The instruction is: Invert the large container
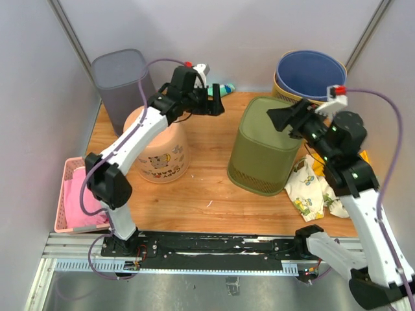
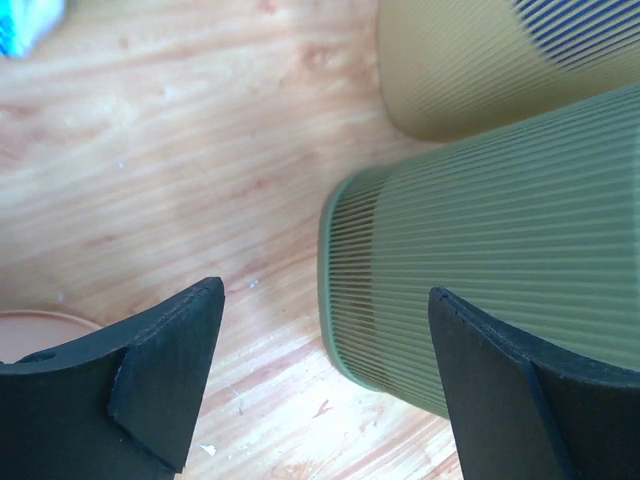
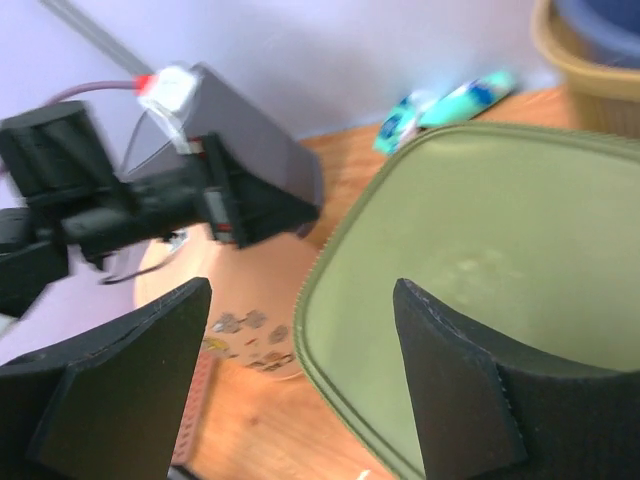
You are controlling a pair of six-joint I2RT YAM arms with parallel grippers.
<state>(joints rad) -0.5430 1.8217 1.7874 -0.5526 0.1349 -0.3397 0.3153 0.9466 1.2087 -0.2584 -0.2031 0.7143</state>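
The large olive-green ribbed container (image 1: 266, 146) stands mid-table with a flat closed face up and its slotted rim down on the wood. It fills the right of the left wrist view (image 2: 500, 250) and of the right wrist view (image 3: 480, 280). My left gripper (image 1: 217, 103) is open and empty, in the air just left of the container's top; its jaws stand wide apart (image 2: 325, 370). My right gripper (image 1: 279, 120) is open and empty, hovering over the container's top right edge, one finger over its flat face (image 3: 300, 370).
A peach cartoon bucket (image 1: 162, 152) stands under the left arm, a grey bin (image 1: 120, 81) behind it. A pink basket (image 1: 68, 194) sits at the left edge. A blue basin in a tan basket (image 1: 311, 71) is back right. A printed cloth (image 1: 311, 191) lies right of the container.
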